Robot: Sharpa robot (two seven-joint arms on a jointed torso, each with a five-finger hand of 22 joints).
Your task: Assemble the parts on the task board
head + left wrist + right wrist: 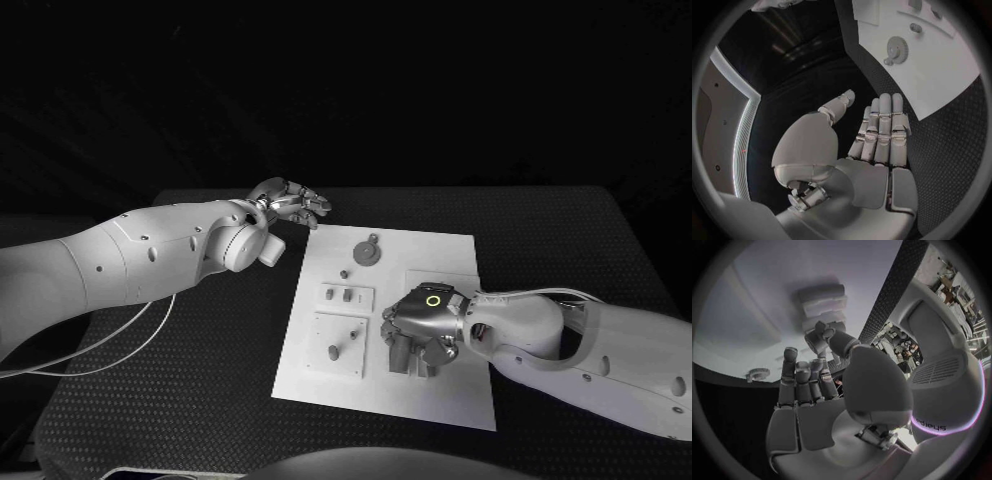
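Black textured table (173, 390) is carrying the white rectangular task board (433, 400), small grey parts (368, 252) lying on it. Left robot hand (870, 145) is hovering beside the board — fingers straight, holding nothing. Right robot hand (817, 395) is reaching over the board — grip unclear.

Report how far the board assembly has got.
Done: nothing clearly; the gear and small parts lie loose on the board. In hand: the right hand is down over the board, its grasp unclear. The left hand is off the board, holding nothing. Left: apparently everything.
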